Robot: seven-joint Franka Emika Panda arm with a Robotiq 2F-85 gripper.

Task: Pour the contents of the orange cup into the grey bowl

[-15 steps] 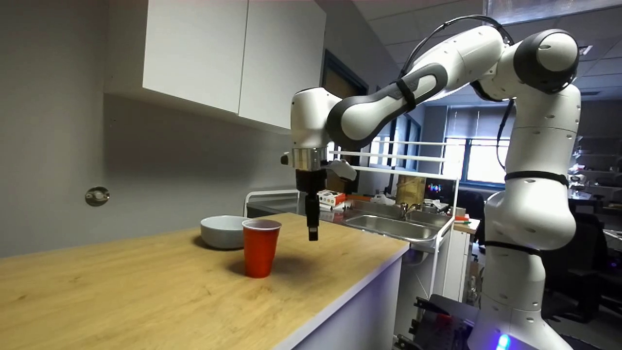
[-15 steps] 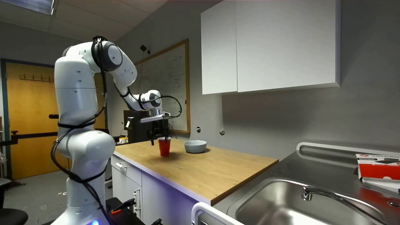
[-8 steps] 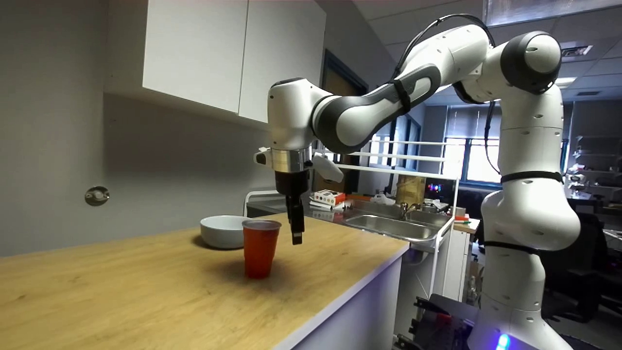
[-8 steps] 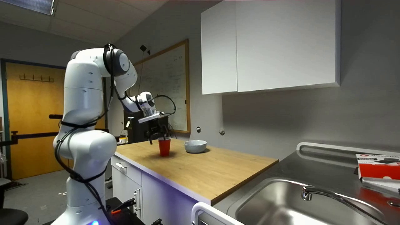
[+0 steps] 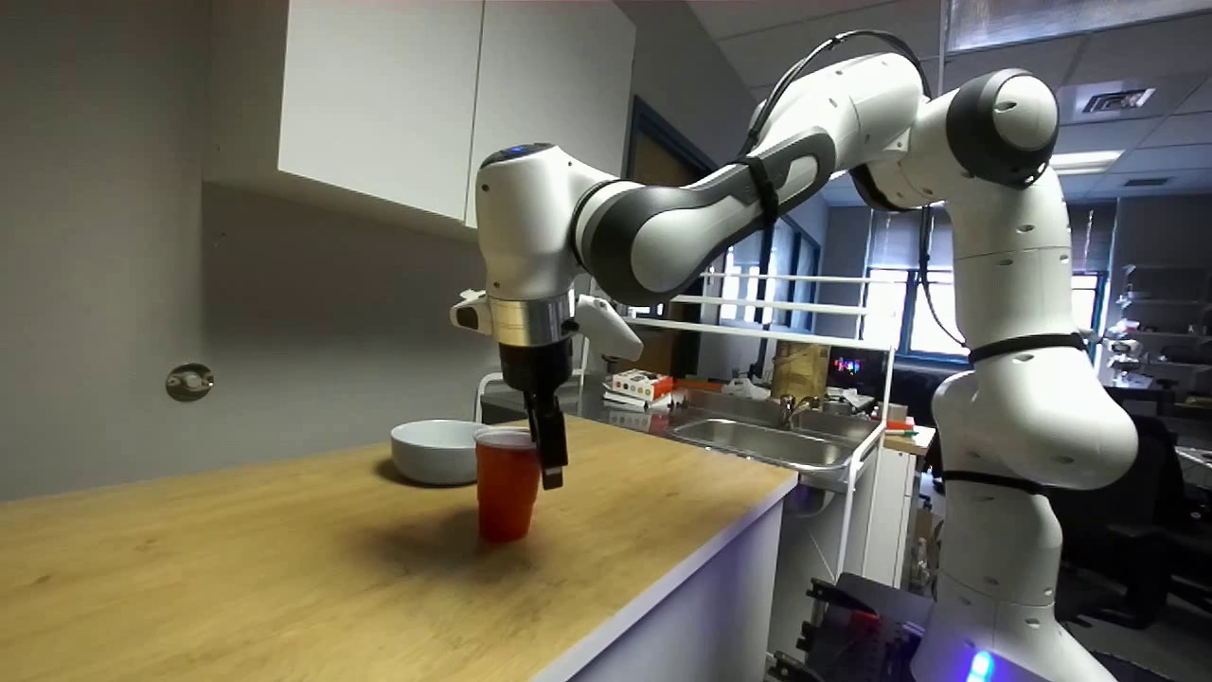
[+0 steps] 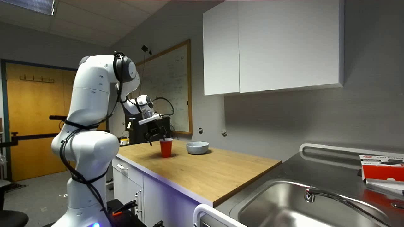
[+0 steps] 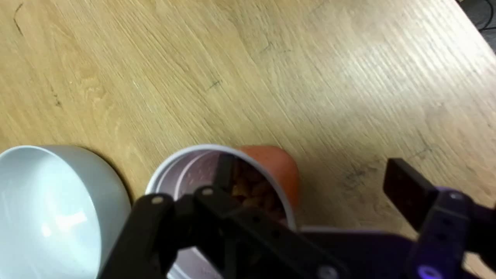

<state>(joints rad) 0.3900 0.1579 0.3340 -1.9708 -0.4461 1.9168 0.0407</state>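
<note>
At the left of an exterior view we see a round metal fitting [image 5: 189, 382] on the grey wall [image 5: 104, 237], and farther right a white wall cabinet [image 5: 379, 104] hanging high above the wooden surface [image 5: 237, 568]. Below it stands the grey bowl [image 5: 431, 455], upright and near the wall. Next comes the orange cup [image 5: 502, 497], also upright on the surface; from here it hides part of the bowl's side, while in the wrist view we find a sliver of surface between the two. Small brownish pieces [image 7: 254, 190] lie inside the cup.

The end effector [image 7: 312, 178] has its fingers [image 7: 224, 172] spread well apart: one lies across the cup's mouth, covering some of the pieces from the wrist view, and the other is outside, clear of the cup. We cannot tell whether the first tip dips below the rim or touches it.

Farther right, beyond the surface, we see a red-and-white box [image 5: 642, 384], then a steel sink [image 5: 757, 443] with its tap [image 5: 788, 407], crossed by the bars of a white frame [image 5: 795, 338]. The arm [image 5: 881, 95] reaches in from the right, its wrist overlapping the cabinet's lower edge; we cannot judge the clearance.
</note>
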